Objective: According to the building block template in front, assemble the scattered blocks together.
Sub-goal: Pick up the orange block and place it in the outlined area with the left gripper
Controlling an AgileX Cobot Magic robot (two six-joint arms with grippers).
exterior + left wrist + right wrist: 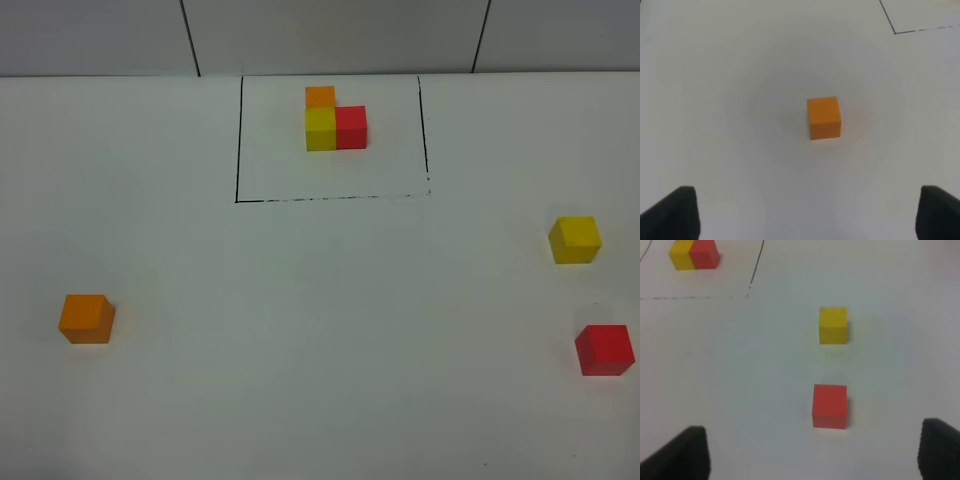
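The jaws of your left gripper (805, 215) stood spread wide with nothing between them. Only its two dark fingertips (672, 215) showed in the left wrist view. The jaws of your right gripper (807, 452) were spread apart too, and just as empty.

You had the small plain orange cube (86, 318) alone on the flat white table (320, 330), on the left of the high view and well apart from everything else. In the left wrist view that cube (824, 118) lay ahead of the fingertips, touching neither.

On the right side, you had the small plain yellow cube (574, 240) and the small plain red cube (604, 350) near each other but not touching. The yellow one was farther back. Your right wrist view showed both ahead of the gripper, the red (829, 406) closer to it than the yellow (833, 325).

The building block template (335, 122) stood at the far middle of the table. It was three small cubes in an L: yellow and red side by side and touching, with orange against the yellow's far side. A thin black drawn outline (238, 140) framed them, and the trio sat clear of its lines. One corner of that outline (920, 31) showed in your left wrist view. Your right wrist view caught the template's yellow and red cubes (693, 254) beside another corner (756, 265).
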